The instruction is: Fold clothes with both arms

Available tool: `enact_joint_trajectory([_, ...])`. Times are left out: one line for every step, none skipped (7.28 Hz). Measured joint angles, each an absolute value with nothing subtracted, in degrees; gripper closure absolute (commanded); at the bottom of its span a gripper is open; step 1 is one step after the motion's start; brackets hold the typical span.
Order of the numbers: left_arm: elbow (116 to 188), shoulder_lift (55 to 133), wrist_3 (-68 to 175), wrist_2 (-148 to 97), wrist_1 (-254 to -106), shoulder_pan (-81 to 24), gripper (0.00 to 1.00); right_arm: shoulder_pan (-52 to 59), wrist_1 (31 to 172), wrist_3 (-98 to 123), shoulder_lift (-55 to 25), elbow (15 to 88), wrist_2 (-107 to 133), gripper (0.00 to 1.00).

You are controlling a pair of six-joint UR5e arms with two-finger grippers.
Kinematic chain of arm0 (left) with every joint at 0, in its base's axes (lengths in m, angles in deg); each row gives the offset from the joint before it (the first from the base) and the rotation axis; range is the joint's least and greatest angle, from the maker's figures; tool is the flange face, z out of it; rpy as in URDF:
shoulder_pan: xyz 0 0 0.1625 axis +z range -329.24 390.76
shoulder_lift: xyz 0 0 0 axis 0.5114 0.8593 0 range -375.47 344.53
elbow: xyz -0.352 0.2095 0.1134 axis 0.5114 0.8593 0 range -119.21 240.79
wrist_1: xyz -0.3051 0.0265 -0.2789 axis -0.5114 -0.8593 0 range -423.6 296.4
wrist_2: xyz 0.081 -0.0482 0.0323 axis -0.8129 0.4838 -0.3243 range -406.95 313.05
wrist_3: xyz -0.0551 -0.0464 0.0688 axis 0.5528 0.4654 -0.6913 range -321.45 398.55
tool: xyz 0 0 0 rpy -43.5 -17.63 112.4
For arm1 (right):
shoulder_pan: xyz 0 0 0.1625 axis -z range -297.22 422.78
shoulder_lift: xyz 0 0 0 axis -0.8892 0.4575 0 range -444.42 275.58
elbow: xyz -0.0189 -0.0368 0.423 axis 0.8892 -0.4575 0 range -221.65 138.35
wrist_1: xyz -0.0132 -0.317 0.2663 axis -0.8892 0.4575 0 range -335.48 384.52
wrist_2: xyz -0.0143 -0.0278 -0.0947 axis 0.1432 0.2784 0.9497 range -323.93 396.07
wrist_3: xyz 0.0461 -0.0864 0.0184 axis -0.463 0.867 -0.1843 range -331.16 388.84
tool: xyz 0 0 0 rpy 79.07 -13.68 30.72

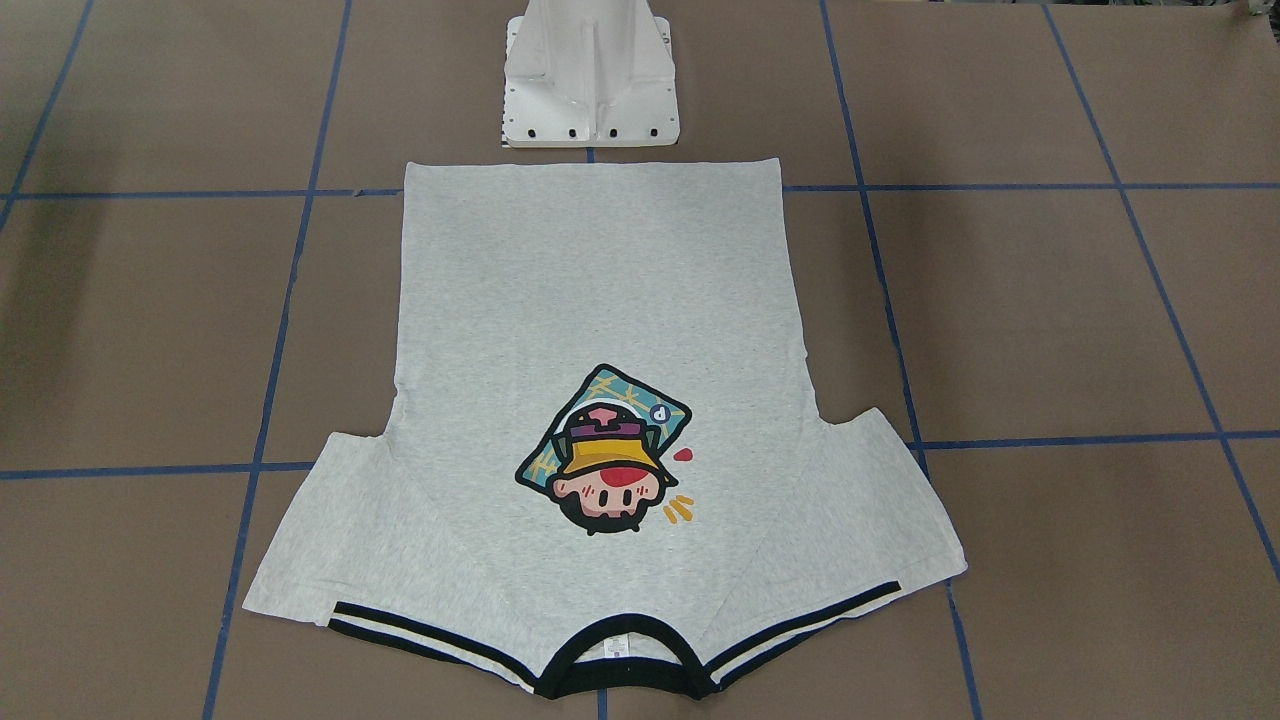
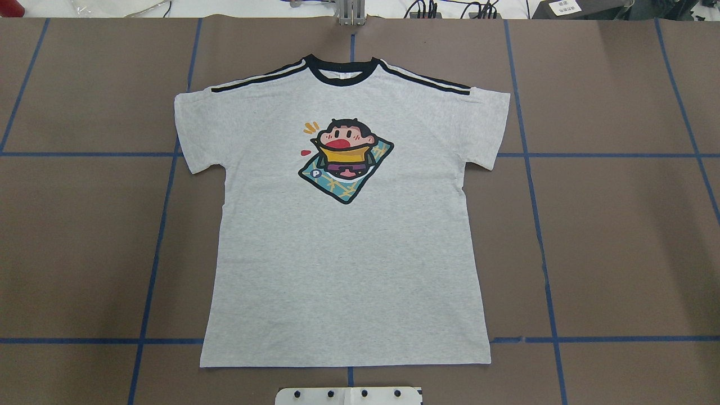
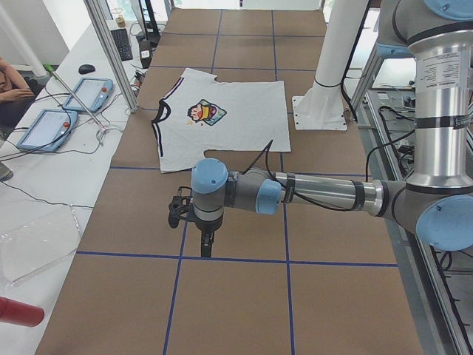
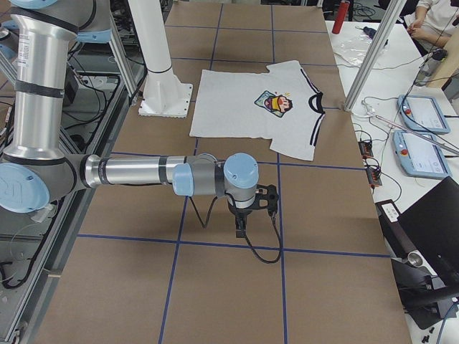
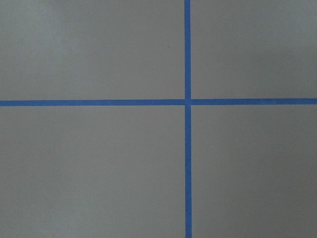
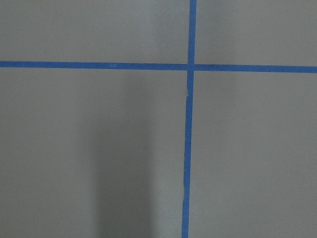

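Note:
The light grey T-shirt (image 2: 343, 253) lies spread flat and face up in the middle of the table, black collar (image 2: 342, 76) at the far side and hem towards the robot's base. Its cartoon print (image 1: 605, 455) and both sleeves show fully. It also shows in both side views as the same shirt (image 3: 236, 111) (image 4: 237, 100). My left gripper (image 3: 206, 248) points down over bare table well off to the shirt's side. On the opposite side my right gripper (image 4: 240, 231) does the same. I cannot tell whether either is open or shut. Neither touches the shirt.
The brown table (image 2: 619, 236) carries a grid of blue tape lines (image 5: 187, 101) (image 6: 190, 66). The white pedestal base (image 1: 590, 75) stands just behind the hem. Side benches hold teach pendants (image 3: 85, 92) (image 4: 423, 115), cables and a red bottle (image 4: 343, 11). A person's arm (image 3: 15, 81) rests there.

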State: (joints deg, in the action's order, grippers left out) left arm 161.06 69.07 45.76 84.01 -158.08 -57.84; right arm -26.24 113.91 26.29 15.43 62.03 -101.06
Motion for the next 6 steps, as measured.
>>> enact_joint_trajectory([161.1, 69.1, 45.8, 84.0, -158.1, -57.8, 0.0, -26.3, 114.0, 26.3, 15.4, 62.3, -101.1, 0.0])
enact_joint_trajectory([161.1, 69.1, 45.8, 84.0, -158.1, -57.8, 0.0, -26.3, 114.2, 26.3, 15.4, 62.8, -101.0, 0.0])
enact_joint_trajectory([161.1, 69.1, 45.8, 84.1, -158.1, -57.8, 0.0, -26.3, 114.3, 26.3, 15.3, 63.2, -100.9, 0.0])
enact_joint_trajectory([161.2, 69.2, 45.8, 84.2, -158.1, -57.8, 0.0, -26.3, 114.3, 26.3, 15.0, 63.4, -101.0, 0.0])
enact_joint_trajectory([161.3, 69.7, 45.9, 84.3, -158.1, -57.8, 0.0, -26.2, 114.1, 26.3, 14.7, 63.3, -101.0, 0.0])
enact_joint_trajectory([161.3, 70.7, 46.0, 84.5, -158.0, -57.8, 0.0, -26.2, 114.0, 26.3, 14.6, 63.2, -101.2, 0.0])
